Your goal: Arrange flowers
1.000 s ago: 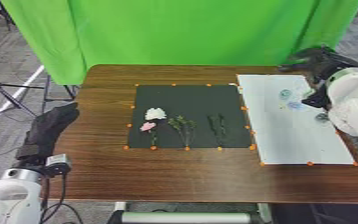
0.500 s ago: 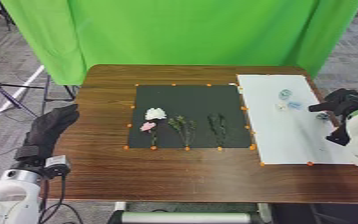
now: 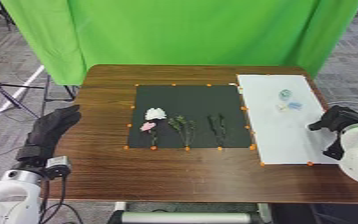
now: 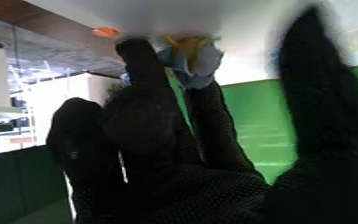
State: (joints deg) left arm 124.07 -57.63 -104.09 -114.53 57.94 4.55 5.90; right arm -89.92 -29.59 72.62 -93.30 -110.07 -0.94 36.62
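On the black mat lie a white flower, a pink flower, a leafy green sprig and a dark green sprig. Small pale blue and green pieces rest on the white sheet. My right hand is at that sheet's right edge. In the right wrist view my right hand has its fingers extended and its thumb apart; a grey-blue flower with a yellow middle is at the fingertips, contact unclear. My left hand, fingers straight, is by the table's left edge.
The brown table carries the mat and the sheet side by side, with small orange markers around their edges. A green curtain hangs behind the table, and a tripod stands on the left.
My right hand has come from the back right toward the front, down along the white sheet's right edge, and now covers the spot where a small dark piece showed. The left hand has stayed still.
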